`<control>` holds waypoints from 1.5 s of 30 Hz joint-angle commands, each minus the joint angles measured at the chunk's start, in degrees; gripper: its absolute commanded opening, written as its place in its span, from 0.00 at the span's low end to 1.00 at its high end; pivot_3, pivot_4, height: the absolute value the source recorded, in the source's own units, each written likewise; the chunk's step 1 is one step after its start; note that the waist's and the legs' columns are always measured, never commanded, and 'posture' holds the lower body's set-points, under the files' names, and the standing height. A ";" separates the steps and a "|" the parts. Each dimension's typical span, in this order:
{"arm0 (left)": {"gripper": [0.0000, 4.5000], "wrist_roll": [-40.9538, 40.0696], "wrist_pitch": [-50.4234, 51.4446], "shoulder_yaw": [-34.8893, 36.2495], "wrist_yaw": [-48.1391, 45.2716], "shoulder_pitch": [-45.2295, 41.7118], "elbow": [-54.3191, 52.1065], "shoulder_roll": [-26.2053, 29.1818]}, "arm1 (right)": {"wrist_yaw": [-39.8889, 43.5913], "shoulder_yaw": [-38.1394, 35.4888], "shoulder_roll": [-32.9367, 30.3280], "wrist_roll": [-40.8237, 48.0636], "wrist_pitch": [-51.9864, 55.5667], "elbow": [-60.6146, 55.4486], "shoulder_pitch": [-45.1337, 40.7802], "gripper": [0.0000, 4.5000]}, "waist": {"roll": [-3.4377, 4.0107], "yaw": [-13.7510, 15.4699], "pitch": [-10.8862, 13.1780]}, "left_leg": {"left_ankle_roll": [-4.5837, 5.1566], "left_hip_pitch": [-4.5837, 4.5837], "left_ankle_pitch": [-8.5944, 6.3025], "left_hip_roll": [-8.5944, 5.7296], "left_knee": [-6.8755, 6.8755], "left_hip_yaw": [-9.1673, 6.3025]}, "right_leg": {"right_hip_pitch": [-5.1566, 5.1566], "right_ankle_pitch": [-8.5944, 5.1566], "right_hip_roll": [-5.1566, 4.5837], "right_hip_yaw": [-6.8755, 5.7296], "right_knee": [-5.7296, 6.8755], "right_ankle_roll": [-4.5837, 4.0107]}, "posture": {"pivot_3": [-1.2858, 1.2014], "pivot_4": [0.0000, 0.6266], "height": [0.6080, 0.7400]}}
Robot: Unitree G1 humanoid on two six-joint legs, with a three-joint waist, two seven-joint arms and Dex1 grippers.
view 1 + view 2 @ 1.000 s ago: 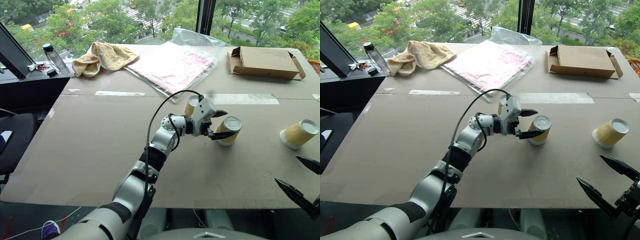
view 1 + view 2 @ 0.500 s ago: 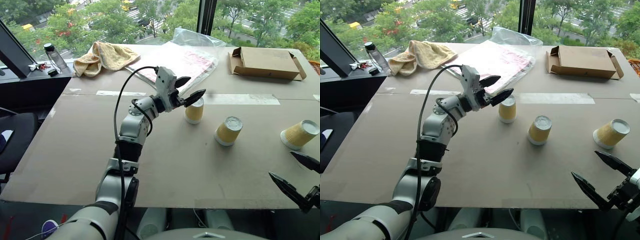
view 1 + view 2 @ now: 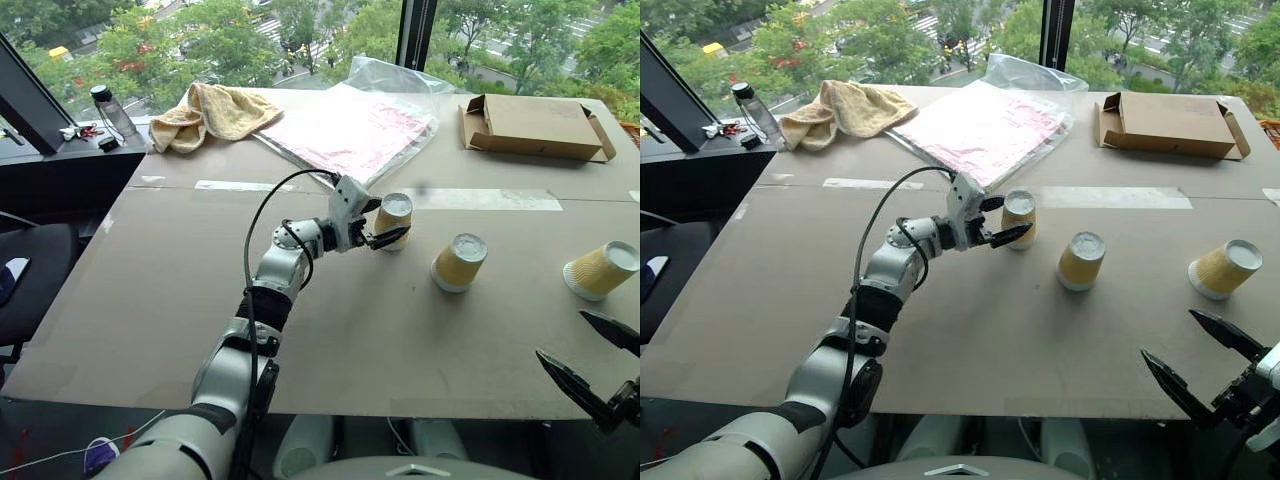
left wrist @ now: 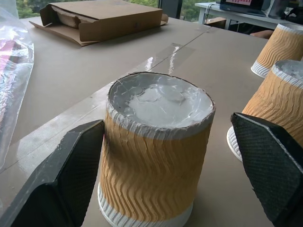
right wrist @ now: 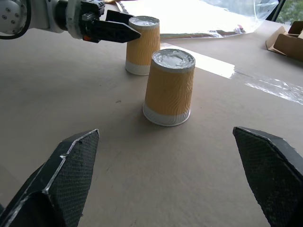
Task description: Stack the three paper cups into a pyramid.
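Three yellow-tan ribbed paper cups stand base up on the brown table (image 3: 180,290). The left cup (image 3: 394,214) sits between the fingers of my left gripper (image 3: 384,223), which reaches in level and is open. In the left wrist view one finger (image 4: 71,170) lies close against this cup (image 4: 156,156) and the other stands apart from it. The middle cup (image 3: 458,262) stands a little to its right and nearer to me. The third cup (image 3: 600,270) is far right. My right gripper (image 3: 1168,332) hovers open near the front right edge, with nothing between its fingers.
A flat cardboard box (image 3: 530,125) lies at the back right. A clear plastic bag over a pink sheet (image 3: 350,125) and a yellow towel (image 3: 210,110) lie at the back. A bottle (image 3: 108,110) stands on the dark desk to the left. Tape strips (image 3: 240,186) cross the table.
My left gripper left the middle cup, swung up and left, then came down with its fingers on either side of the left cup. The right gripper stayed put.
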 commanded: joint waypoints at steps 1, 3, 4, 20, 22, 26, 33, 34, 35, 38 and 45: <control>0.80 0.84 -3.94 -0.07 -1.27 -2.57 2.47 -0.45 | -0.30 -2.11 0.69 0.23 -1.30 -2.14 1.04 1.00 | -0.01 0.03 0.00 | 0.00 0.00 0.00 0.00 0.00 0.00 | 0.00 0.00 0.00 0.00 0.00 0.00 | 0.52 0.24 1.00; 0.61 0.32 -5.36 0.57 -2.40 -2.96 3.41 -0.58 | -0.28 -2.43 0.88 0.26 -1.33 -2.28 1.38 1.00 | -0.01 0.04 0.00 | 0.00 0.00 0.00 0.00 0.00 0.00 | 0.00 0.00 0.00 0.00 0.00 0.00 | 0.52 0.24 1.00; 0.53 -0.13 -5.79 0.92 -3.22 -2.97 3.39 -0.52 | -0.27 -2.54 1.01 0.24 -1.42 -2.34 1.62 1.00 | -0.01 0.04 0.00 | 0.00 0.00 0.00 0.00 0.00 0.00 | 0.00 0.00 0.00 0.00 0.00 0.00 | 0.52 0.24 1.00; 0.50 -3.16 -2.37 -3.62 -15.46 8.31 -12.10 2.18 | -0.88 -0.84 1.84 -1.65 -1.97 -2.67 2.54 1.00 | 0.02 -0.26 -0.01 | 0.00 0.01 0.00 0.03 0.00 0.00 | 0.00 0.00 -0.02 0.00 0.01 -0.01 | 0.52 0.24 1.00; 0.50 -2.64 -2.91 -4.27 -15.05 8.72 -12.30 1.90 | -0.95 -0.66 1.95 -1.84 -1.94 -2.78 2.60 1.00 | 0.02 -0.18 -0.02 | 0.00 0.00 0.00 0.03 0.00 0.00 | 0.00 0.00 -0.02 0.00 0.01 -0.01 | 0.52 0.24 1.00; 0.50 -1.46 -3.51 -4.92 -13.26 8.39 -11.42 0.96 | -0.99 -0.76 2.20 -2.02 -1.86 -3.11 2.94 1.00 | 0.03 -0.03 -0.02 | 0.00 0.01 0.00 0.03 0.00 0.00 | 0.00 0.00 -0.02 0.00 0.01 -0.01 | 0.52 0.24 1.00; 0.50 -0.66 -4.15 -5.23 -12.31 8.00 -10.84 -0.16 | -1.33 -1.28 2.30 -1.90 -1.65 -3.90 3.70 1.00 | 0.03 0.24 -0.02 | 0.01 0.01 0.00 0.03 0.00 0.00 | 0.00 0.00 -0.01 0.00 0.02 -0.01 | 0.52 0.24 1.00; 0.50 -0.56 -4.23 -5.23 -12.13 7.86 -10.63 -0.27 | -1.38 -1.36 2.31 -1.86 -1.62 -4.05 3.82 1.00 | 0.03 0.33 -0.02 | 0.00 0.01 0.00 0.03 0.00 0.00 | 0.00 0.00 -0.01 0.00 0.02 -0.01 | 0.52 0.24 1.00; 0.50 -0.63 -4.16 -5.24 -12.30 7.75 -10.47 -0.31 | -1.44 -1.46 2.30 -1.80 -1.59 -4.16 3.91 1.00 | 0.03 0.37 -0.02 | 0.00 0.01 0.00 0.03 0.00 0.00 | 0.00 0.00 -0.01 0.00 0.01 -0.01 | 0.52 0.24 1.00; 0.75 -1.22 -3.59 -4.74 -12.52 7.63 -10.56 -0.31 | -1.60 -1.80 2.28 -1.62 -1.54 -4.42 4.20 1.00 | 0.03 0.40 -0.02 | 0.01 0.00 0.00 0.02 0.00 0.00 | 0.00 0.00 -0.01 0.00 0.01 -0.01 | 0.52 0.24 1.00; 0.98 -5.21 -0.23 -3.04 -14.91 9.02 -15.27 0.90 | -2.24 -1.97 2.61 -1.38 -1.60 -5.10 4.86 1.00 | 0.03 0.35 -0.02 | 0.01 0.02 0.00 0.04 0.00 0.00 | 0.00 0.00 0.01 -0.01 0.02 -0.01 | 0.52 0.24 1.00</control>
